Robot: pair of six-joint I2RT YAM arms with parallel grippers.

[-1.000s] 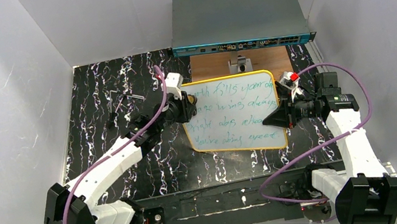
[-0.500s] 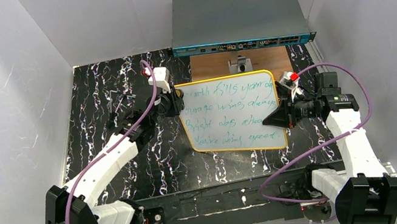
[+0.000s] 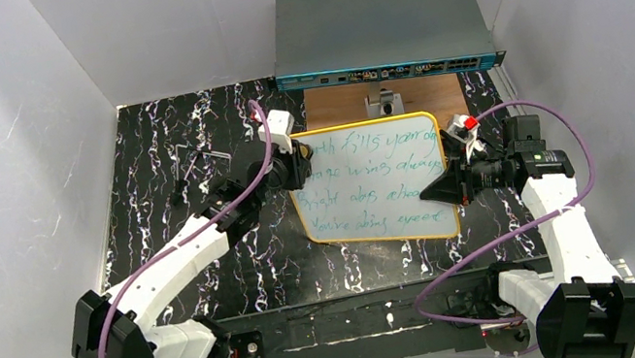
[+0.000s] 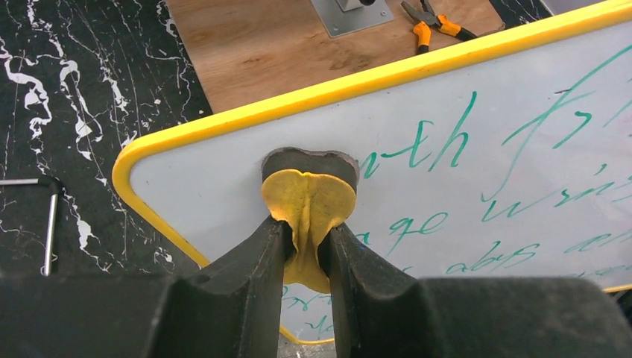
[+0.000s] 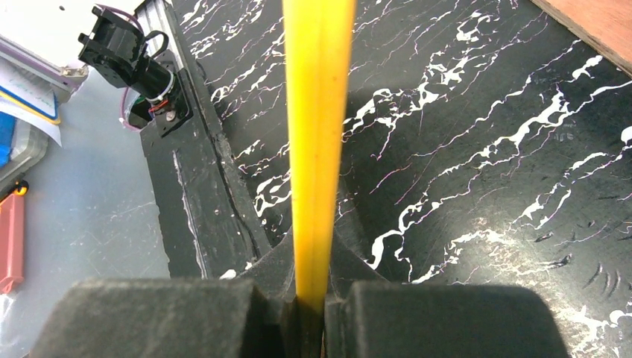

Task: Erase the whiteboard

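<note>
The whiteboard (image 3: 374,187), white with a yellow rim and green handwritten lines, is held tilted above the black marbled table. My left gripper (image 3: 298,165) is at its top-left corner, shut on a yellow eraser (image 4: 309,195) that presses on the board (image 4: 484,142) just left of the first written word. My right gripper (image 3: 442,189) is shut on the board's right edge. In the right wrist view (image 5: 311,302) the yellow rim (image 5: 317,112) runs edge-on between its fingers.
A brown wooden board (image 3: 349,102) lies behind the whiteboard with a small metal stand (image 3: 387,105) and pliers (image 4: 436,21) on it. A grey network switch (image 3: 380,25) stands at the back. A hex key (image 4: 49,224) lies left of the board. White walls enclose the table.
My left gripper with the eraser swung left off the board's left edge, then came back right onto the top-left corner. The right gripper and the board have stayed put.
</note>
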